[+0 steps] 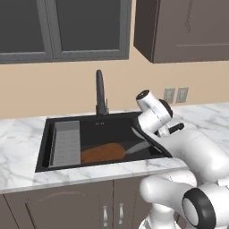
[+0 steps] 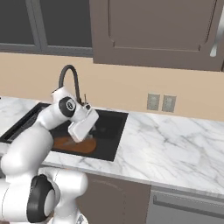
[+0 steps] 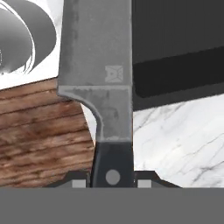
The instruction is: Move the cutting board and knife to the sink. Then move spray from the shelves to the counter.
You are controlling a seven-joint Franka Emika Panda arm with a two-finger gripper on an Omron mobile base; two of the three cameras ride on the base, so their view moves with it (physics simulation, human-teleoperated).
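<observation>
My gripper (image 3: 113, 177) is shut on the knife (image 3: 97, 65): the black handle sits between the two fingertips and the grey blade runs straight up the hand view. From the left base camera, the silver blade of the knife (image 1: 137, 148) is held up above the sink (image 1: 112, 127), at its right side. The cutting board (image 1: 102, 153) lies flat on the sink floor just left of the blade; the right base view has the cutting board (image 2: 72, 145) below my white hand. Marble counter (image 2: 175, 144) surrounds the basin. The spray and shelves are out of view.
A tall dark faucet (image 1: 100, 91) stands behind the basin. A grey ribbed tray (image 1: 66, 144) fills the sink's left part. Two wall outlets (image 1: 175, 95) sit above the counter, with dark cabinets overhead. The arm's own links crowd the sink's right rim.
</observation>
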